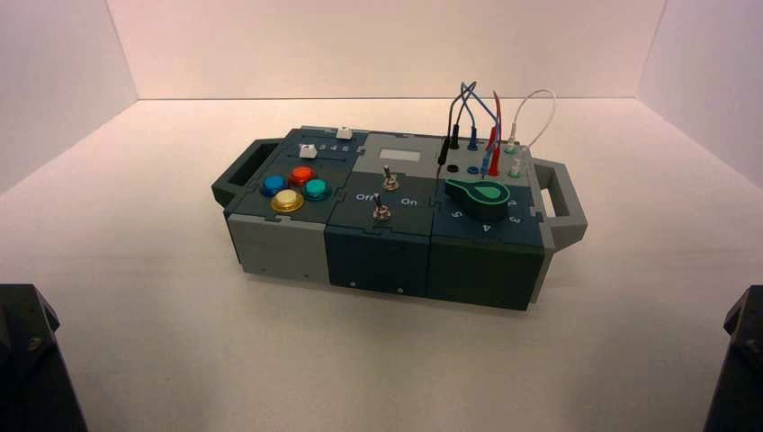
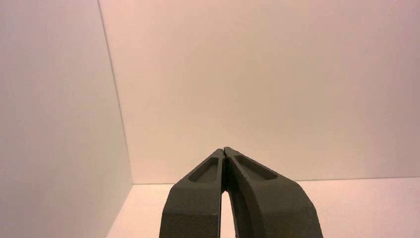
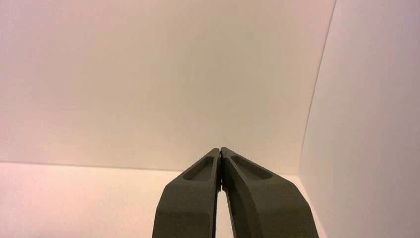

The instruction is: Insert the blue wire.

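I hold my right pincer (image 3: 221,149) pressed together, its two fingers meeting at the tips with nothing between them. My left pincer (image 2: 224,149) is pressed together too, and just as bare. Both my arms are parked, one at each near corner of the high view, well apart from the box (image 1: 387,216).

The blue wire (image 1: 487,106) is nowhere near either of my pincers: it lies ahead of them, on the far right part of the box, and neither wrist view shows it. From my right pincer it is forward and to the left; from my left one, forward and to the right. It rises in a loop above the panel. One blue plug (image 1: 473,139) stands upright at the far row of sockets, and the other blue plug (image 1: 485,166) is in the nearer row's area, just beside the dark blue socket (image 1: 472,170) and behind the green knob (image 1: 479,194). I cannot tell whether that nearer plug touches the panel.

To the left of the loop is the black wire (image 1: 451,110), which crosses it near the top; to the right come the red wire (image 1: 498,110) and then the white wire (image 1: 551,110)
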`<control>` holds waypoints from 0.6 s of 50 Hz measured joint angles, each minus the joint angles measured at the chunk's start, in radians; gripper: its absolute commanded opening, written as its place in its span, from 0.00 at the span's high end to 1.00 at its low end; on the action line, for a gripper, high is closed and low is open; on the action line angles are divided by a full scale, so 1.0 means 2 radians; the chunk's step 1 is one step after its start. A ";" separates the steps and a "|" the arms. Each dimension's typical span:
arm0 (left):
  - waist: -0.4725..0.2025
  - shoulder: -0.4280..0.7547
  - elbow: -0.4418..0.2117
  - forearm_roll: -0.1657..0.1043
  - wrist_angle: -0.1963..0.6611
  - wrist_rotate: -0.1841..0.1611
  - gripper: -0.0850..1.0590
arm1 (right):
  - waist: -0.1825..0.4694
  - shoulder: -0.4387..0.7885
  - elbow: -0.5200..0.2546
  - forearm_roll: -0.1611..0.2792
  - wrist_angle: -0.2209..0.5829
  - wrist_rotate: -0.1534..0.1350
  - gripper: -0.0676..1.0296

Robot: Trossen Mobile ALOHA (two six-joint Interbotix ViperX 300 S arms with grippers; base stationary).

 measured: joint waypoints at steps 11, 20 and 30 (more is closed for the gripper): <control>-0.012 0.003 0.000 0.000 0.018 -0.001 0.96 | 0.003 0.001 -0.011 0.001 0.038 0.000 0.96; -0.030 0.010 -0.001 0.000 0.034 0.000 0.96 | 0.019 0.007 -0.018 0.002 0.074 0.001 0.96; -0.092 0.028 -0.009 0.000 0.078 0.000 0.96 | 0.070 0.026 -0.037 0.016 0.150 0.001 0.96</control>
